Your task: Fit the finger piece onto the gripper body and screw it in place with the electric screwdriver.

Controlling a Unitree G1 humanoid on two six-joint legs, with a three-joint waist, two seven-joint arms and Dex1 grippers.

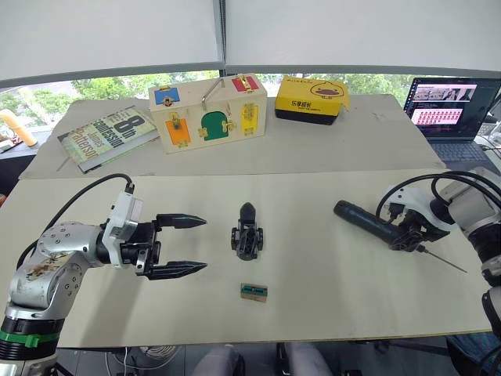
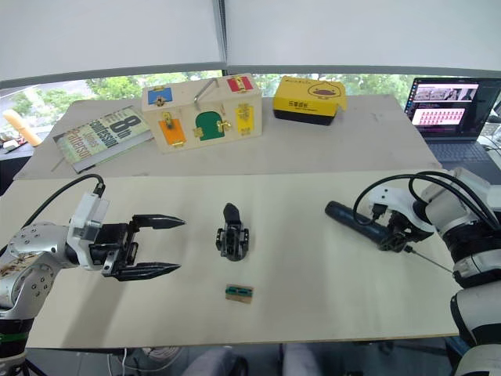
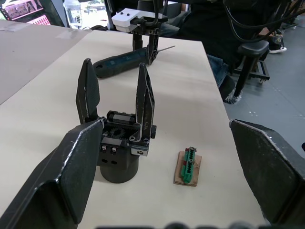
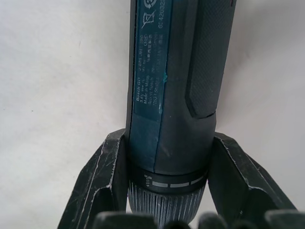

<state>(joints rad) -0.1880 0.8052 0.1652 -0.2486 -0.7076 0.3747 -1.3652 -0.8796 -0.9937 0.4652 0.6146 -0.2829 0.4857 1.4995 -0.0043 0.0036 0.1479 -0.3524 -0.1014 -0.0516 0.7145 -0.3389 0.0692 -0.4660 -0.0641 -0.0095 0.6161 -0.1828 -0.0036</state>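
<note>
We clamp the thick dark cylindrical electric screwdriver (image 1: pixel 365 220) in our right gripper (image 1: pixel 409 233); our spread, empty left gripper (image 1: pixel 178 246) should approach the chunky black gripper body (image 1: pixel 247 236) slowly.

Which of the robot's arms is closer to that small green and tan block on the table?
Left. Its open end effector sits just left of the block; the right end effector, clamped on the screwdriver, is far right.

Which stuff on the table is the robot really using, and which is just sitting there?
Using: gripper body, electric screwdriver held in the right pincer, open left pincer.

Just sitting there: green block, wooden box, book, yellow case, laptop.
</note>
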